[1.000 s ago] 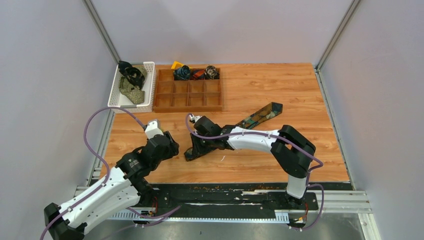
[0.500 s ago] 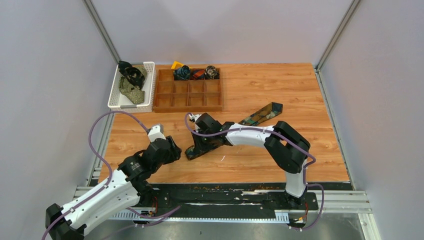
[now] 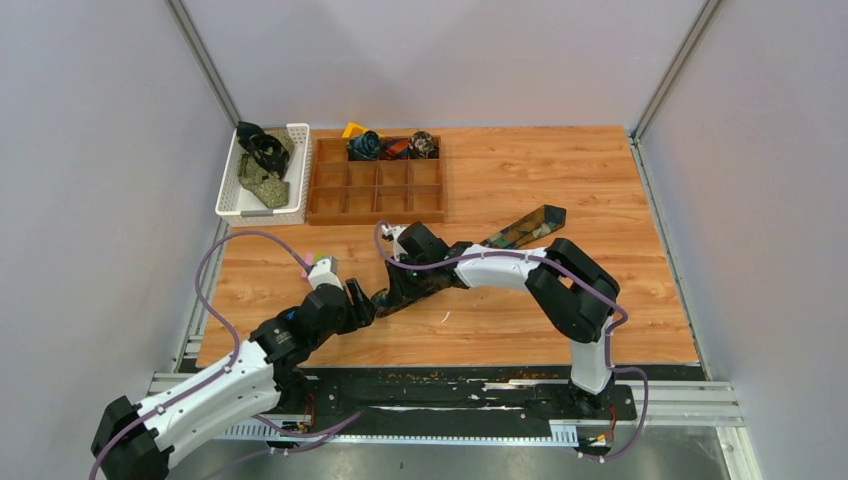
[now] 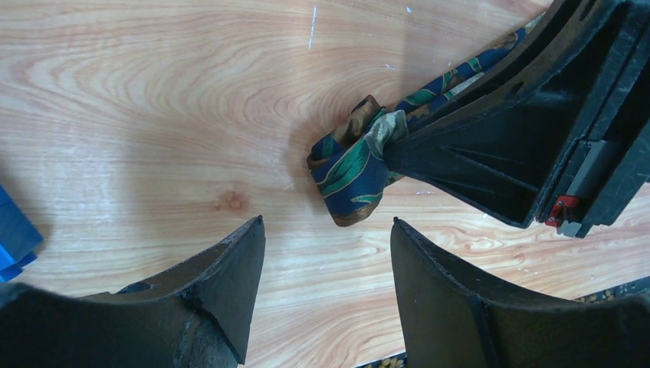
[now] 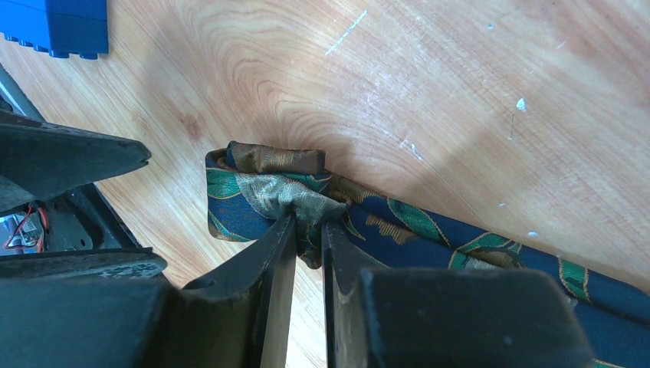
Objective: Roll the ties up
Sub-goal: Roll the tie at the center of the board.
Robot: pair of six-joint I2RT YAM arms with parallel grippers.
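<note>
Item 1. We list a patterned tie [image 3: 525, 228], navy with green and brown leaf figures. It lies flat and diagonal on the wooden table [image 3: 560, 160], its wide pointed end toward the far right. Its near end is turned into a small loose coil [image 4: 352, 165], which rests on the wood in front of the left arm.

Item 2. We record the right gripper [image 5: 306, 222] clamped on that coil. Its fingers pinch a bunch of pale fabric at the coil's side, and its body lies along the tie.

Item 3. We note the left gripper [image 4: 326, 238] low over the table just beside the coil. Its jaws stand apart with nothing between them, and they touch no cloth.

Item 4. A white basket [image 3: 228, 185] sits at the far left and holds heaped ties [image 3: 262, 165], dark and mottled olive.

Item 5. A wooden tray [image 3: 375, 213] with compartments sits just right of the basket. We count three rolled ties [image 3: 365, 146] in its far row.

Item 6. A yellow block [image 3: 353, 130] stands behind the tray.

Item 7. A blue block [image 5: 57, 27] lies on the table near the left gripper.
</note>
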